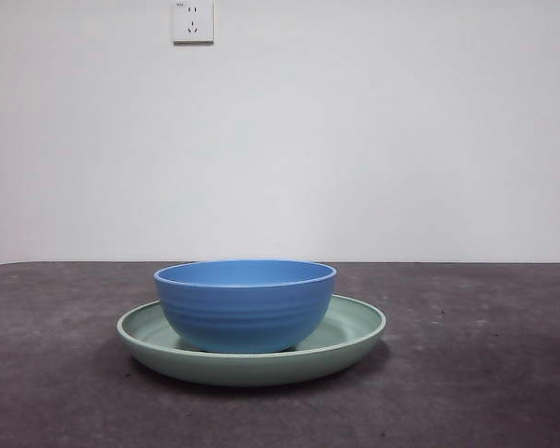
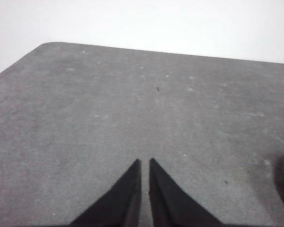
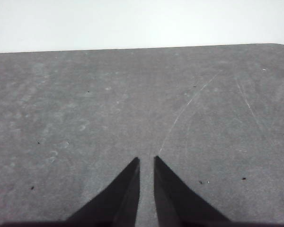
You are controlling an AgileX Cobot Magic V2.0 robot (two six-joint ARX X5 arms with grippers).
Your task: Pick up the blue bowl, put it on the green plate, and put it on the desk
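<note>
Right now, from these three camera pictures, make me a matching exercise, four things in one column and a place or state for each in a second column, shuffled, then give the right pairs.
Column one:
1. blue bowl
2. green plate
3. left gripper
4. wall socket

Column two:
A. high on the white wall
B. nearly shut, holding nothing, above the desk
C. flat on the desk, under another thing
D. upright, sitting in the plate

Pairs: 1-D, 2-C, 3-B, 4-A
</note>
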